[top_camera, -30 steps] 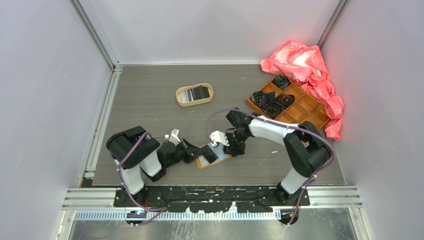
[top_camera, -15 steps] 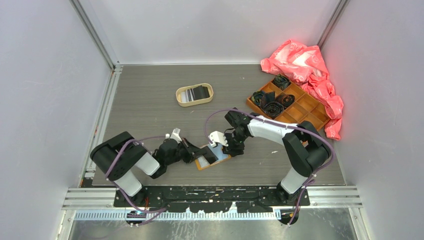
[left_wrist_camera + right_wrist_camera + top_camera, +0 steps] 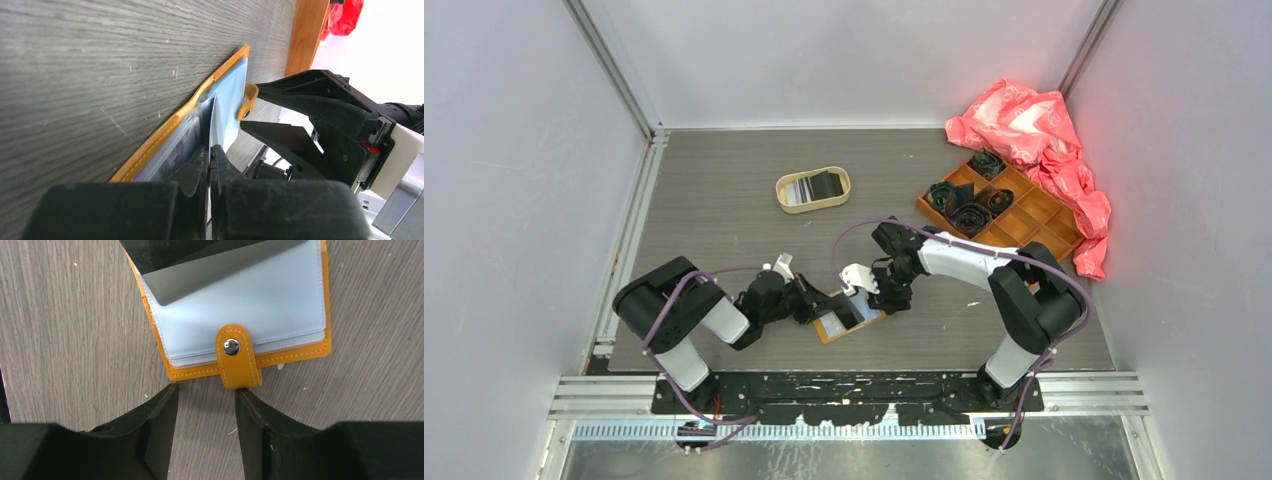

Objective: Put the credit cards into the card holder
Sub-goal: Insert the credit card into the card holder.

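card holder [image 3: 260, 305]: lies open on the tabletop [image 3: 724, 200], near centre, between both hands
left hand [image 3: 210, 150]: clenched on the thin edge of a dark card [image 3: 200, 270]
dark card: slanted over the pale sleeves; whether it is inside a pocket cannot be told
right hand [image 3: 206, 392]: half spread, grasping nothing, just beside the snap tab [image 3: 235, 360]
key relation: holder lies right of the left hand, so the card likely slides rightward along the holder's long axis

no legible text, no labels — none
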`<state>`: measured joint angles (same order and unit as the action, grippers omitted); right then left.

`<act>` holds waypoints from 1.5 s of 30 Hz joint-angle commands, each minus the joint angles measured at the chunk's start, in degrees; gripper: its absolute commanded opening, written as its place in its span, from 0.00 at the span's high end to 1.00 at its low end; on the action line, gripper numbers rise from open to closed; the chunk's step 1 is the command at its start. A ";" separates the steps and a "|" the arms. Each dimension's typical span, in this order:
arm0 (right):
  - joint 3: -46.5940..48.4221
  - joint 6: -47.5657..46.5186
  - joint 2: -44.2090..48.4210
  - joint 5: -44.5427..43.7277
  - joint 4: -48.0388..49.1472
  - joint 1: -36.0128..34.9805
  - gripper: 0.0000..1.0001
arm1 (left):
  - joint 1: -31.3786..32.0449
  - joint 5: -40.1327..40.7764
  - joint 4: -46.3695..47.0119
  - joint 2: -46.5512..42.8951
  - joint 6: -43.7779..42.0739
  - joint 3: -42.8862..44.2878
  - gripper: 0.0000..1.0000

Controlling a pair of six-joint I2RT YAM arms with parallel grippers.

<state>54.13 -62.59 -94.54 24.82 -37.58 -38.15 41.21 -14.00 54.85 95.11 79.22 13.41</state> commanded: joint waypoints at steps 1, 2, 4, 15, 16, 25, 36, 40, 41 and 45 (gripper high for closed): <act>1.95 0.45 -0.46 0.41 -0.20 -0.59 0.49 | -0.43 -2.87 5.70 4.72 0.16 1.04 1.00; 1.95 0.45 -0.49 0.33 -0.17 -0.65 0.49 | -0.42 -3.17 6.80 5.62 0.53 1.09 1.00; 2.03 0.45 -0.58 0.24 -0.21 -0.73 0.49 | -0.39 -3.55 8.11 7.19 0.96 1.09 1.00; 2.91 2.21 0.07 -0.96 -0.21 -1.02 0.45 | -0.65 -3.98 8.73 10.18 0.65 1.97 0.99; 3.21 2.73 0.37 -1.43 -0.21 -0.97 0.43 | -0.68 -4.09 9.12 10.56 0.59 1.89 0.99; 3.92 4.51 5.38 -1.10 -0.97 -0.02 0.34 | -1.02 -4.79 12.30 12.79 1.20 0.94 0.95; 3.48 7.00 10.29 13.88 -1.40 -1.33 0.49 | -1.04 -4.94 12.70 13.17 1.32 0.91 0.94; 2.57 13.38 11.59 14.81 4.14 -5.38 0.70 | -0.99 -4.98 12.80 13.41 1.29 1.00 0.94; 2.56 14.90 11.54 14.00 5.43 -6.63 0.75 | -0.99 -4.99 12.87 13.44 1.30 1.00 0.94; 1.78 19.93 10.46 9.15 11.01 -11.32 0.89 | -1.04 -5.14 13.00 13.43 1.30 0.92 0.94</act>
<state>56.12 -49.54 -84.88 35.73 -34.20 -45.82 40.21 -19.11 69.60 107.39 81.91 15.07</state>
